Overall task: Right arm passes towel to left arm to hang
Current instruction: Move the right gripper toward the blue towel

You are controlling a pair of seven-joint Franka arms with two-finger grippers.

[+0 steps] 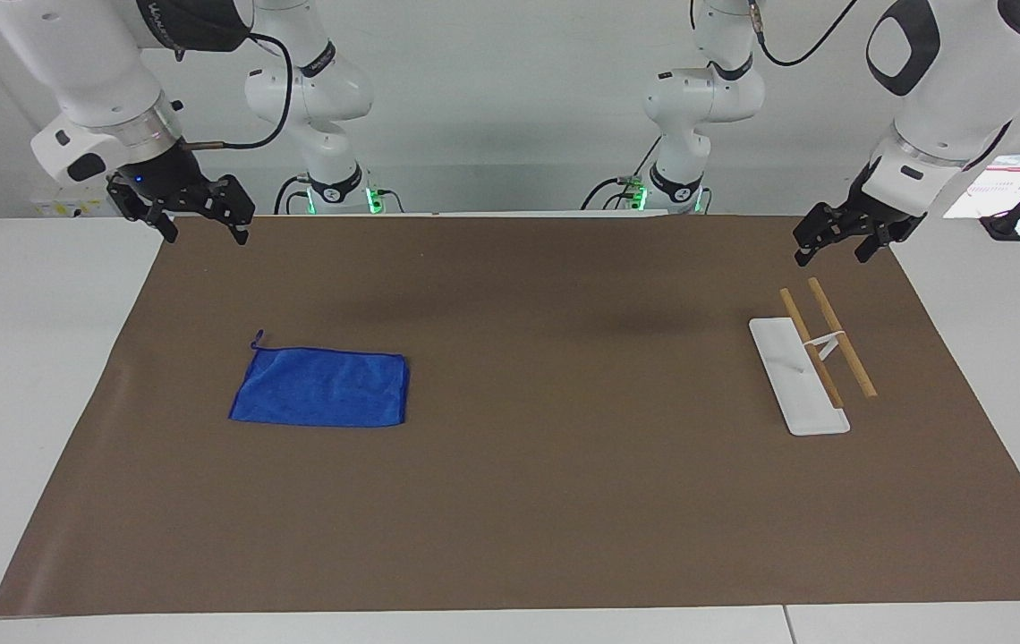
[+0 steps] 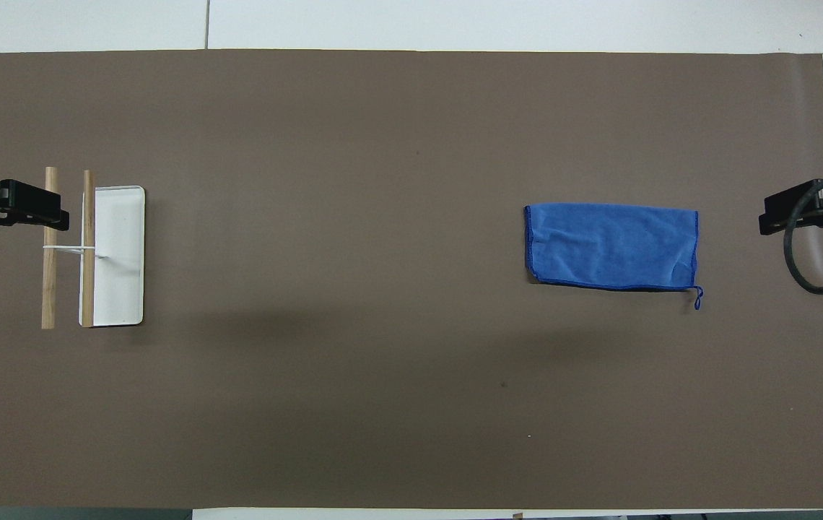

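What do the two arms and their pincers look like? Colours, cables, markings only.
Both arms are glossy white with rounded segments, black joint bands and black oval insets near the wrists. The right pincer is black with a small blue light on its body; a black cable loops along that arm. The left pincer is black too. Green lights glow at both bases. The lettering is unreadable.

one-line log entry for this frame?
towel: flat on mat, untouched | right gripper: open, raised, empty | left gripper: open, raised by rack, waiting
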